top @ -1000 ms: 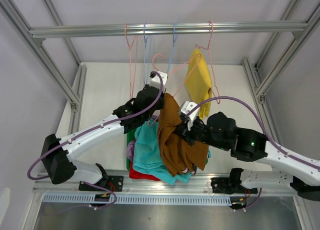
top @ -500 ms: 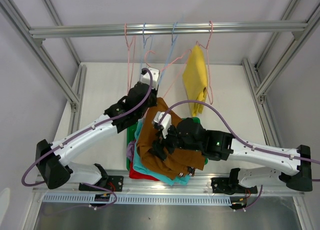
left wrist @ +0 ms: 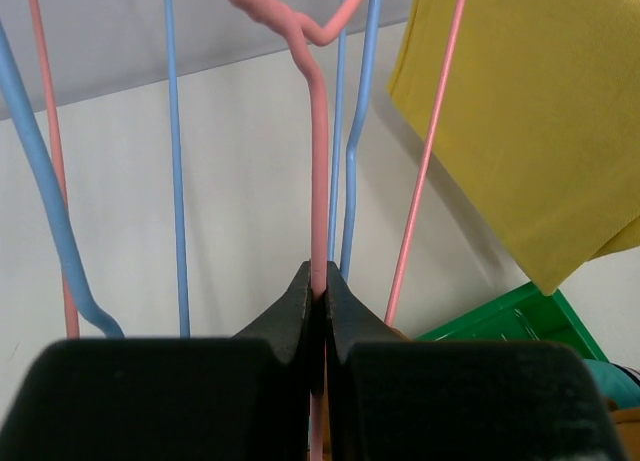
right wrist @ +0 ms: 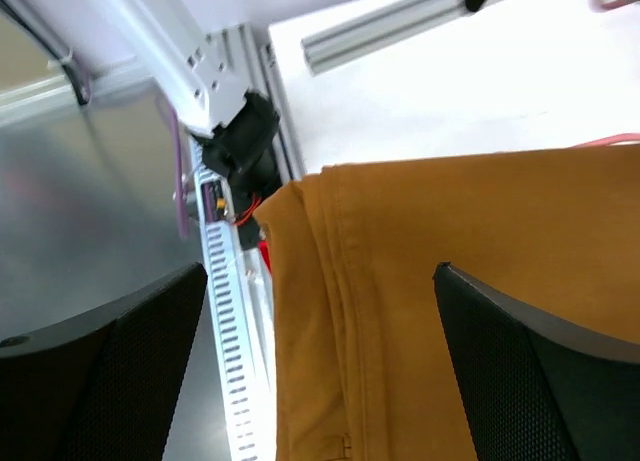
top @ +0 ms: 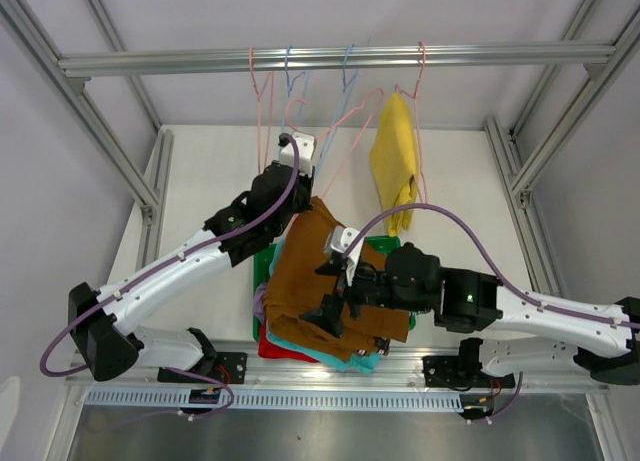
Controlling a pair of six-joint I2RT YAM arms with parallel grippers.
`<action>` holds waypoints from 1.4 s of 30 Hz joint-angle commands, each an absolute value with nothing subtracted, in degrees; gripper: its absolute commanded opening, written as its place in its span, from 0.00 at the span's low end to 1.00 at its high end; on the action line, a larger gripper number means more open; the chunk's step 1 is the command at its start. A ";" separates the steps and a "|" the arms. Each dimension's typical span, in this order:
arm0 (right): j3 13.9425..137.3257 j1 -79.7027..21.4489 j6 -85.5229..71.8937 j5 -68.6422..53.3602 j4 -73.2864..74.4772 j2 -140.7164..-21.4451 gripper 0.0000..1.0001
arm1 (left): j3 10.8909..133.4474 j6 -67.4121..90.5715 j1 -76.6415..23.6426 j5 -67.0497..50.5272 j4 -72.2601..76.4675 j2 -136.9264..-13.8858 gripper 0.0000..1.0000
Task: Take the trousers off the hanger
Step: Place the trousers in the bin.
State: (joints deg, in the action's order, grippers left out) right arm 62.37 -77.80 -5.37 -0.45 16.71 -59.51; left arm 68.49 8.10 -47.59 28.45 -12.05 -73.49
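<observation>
Left gripper (left wrist: 318, 286) clamped on pink hanger (left wrist: 317, 131) wire, right gripper (right wrist: 320, 311) jaws spread wide over brown trousers (right wrist: 480, 221)

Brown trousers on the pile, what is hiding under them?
Edges of the teal trousers, red trousers and lilac trousers peek out, plus the green tray. The brown trousers cover everything else.

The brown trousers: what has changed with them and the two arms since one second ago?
The right claw opened and let go of the brown trousers, which came down onto the pile over the green tray. The left claw stays shut on the pink hanger; the yellow trousers still hang.
</observation>
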 commanded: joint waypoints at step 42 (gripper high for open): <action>39.81 -69.78 -13.89 11.51 -2.99 -70.15 0.98 | 73.56 8.27 -48.34 26.10 -10.90 -70.22 0.01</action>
